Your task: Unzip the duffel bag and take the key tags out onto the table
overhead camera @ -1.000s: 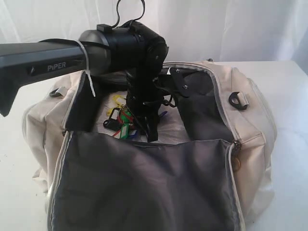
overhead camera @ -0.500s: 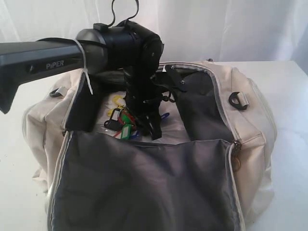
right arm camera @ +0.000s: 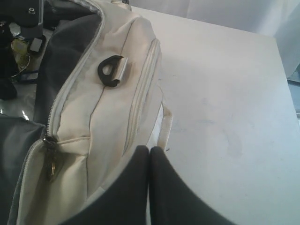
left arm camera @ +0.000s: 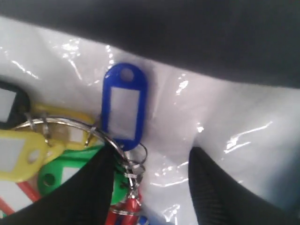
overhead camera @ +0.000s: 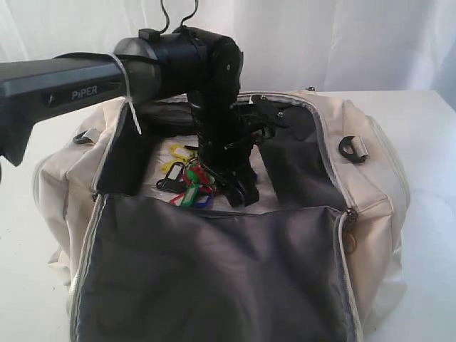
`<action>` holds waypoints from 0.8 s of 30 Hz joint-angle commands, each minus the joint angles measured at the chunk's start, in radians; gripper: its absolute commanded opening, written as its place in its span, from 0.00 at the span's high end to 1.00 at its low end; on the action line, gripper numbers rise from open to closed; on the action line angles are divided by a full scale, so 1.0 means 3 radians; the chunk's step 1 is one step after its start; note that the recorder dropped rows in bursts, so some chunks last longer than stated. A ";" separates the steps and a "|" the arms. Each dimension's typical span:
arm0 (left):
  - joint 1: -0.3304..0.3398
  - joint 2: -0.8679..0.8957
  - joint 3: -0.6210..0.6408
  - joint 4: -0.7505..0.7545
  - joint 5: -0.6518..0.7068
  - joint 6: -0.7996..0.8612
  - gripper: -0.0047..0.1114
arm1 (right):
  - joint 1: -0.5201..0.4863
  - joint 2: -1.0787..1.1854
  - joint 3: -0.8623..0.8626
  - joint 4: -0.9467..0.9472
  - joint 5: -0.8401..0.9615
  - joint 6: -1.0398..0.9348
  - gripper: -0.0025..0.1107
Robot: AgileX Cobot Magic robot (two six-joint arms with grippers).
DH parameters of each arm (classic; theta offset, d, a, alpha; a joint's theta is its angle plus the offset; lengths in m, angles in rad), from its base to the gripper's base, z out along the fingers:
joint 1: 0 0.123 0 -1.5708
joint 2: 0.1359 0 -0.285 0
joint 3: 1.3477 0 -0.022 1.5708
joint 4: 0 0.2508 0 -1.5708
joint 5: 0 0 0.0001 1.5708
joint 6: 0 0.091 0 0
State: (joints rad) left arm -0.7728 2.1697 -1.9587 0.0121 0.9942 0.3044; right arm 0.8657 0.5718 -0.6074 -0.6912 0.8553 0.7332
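The cream duffel bag [overhead camera: 370, 178] lies unzipped on the white table [overhead camera: 427, 142], its dark grey-lined flap [overhead camera: 214, 271] folded toward the camera. The key tags [overhead camera: 187, 182] lie inside it on shiny white plastic. In the left wrist view I see a blue tag [left arm camera: 124, 101], yellow tags [left arm camera: 18, 150], a green one [left arm camera: 51, 176] and metal rings. My left gripper [overhead camera: 242, 191] points down into the bag, open [left arm camera: 152, 157]; one finger [left arm camera: 89, 187] rests over the green tag and ring. My right gripper [right arm camera: 149, 152] is shut and empty, over the bag's end.
A black D-ring [right arm camera: 111, 70] and a metal zipper pull [right arm camera: 49, 164] sit on the bag's end panel. A pale strap [right arm camera: 165, 126] trails onto the bare table [right arm camera: 225, 93] beside the bag. White curtains hang behind.
My left gripper has shifted a little to the right inside the bag, staying open beside the tags. The right gripper has stayed shut.
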 commanded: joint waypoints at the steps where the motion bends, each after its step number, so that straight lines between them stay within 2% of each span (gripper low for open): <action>1: -0.0054 0.0057 -0.0237 -0.0174 0.0271 0.0021 0.50 | -0.0029 -0.0017 0.0008 -0.0027 -0.0027 0.0013 0.98; 10: -0.0054 0.0057 -0.0401 0.0531 0.0745 -0.0149 0.50 | -0.0029 -0.0017 0.0008 -0.0027 -0.0021 0.0013 0.98; 19: -0.0025 0.0063 -0.0359 0.0409 0.0597 -0.0149 0.50 | -0.0029 -0.0017 0.0008 -0.0027 -0.0027 0.0013 0.98; 24: -0.0025 0.0063 -0.0314 0.0309 0.0715 -0.0122 0.50 | -0.0029 -0.0017 0.0008 -0.0027 -0.0027 0.0013 0.98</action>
State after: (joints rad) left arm -0.7825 2.1909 -2.0573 0.1354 1.1269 0.2712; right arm 0.8657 0.5718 -0.6074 -0.6912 0.8553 0.7332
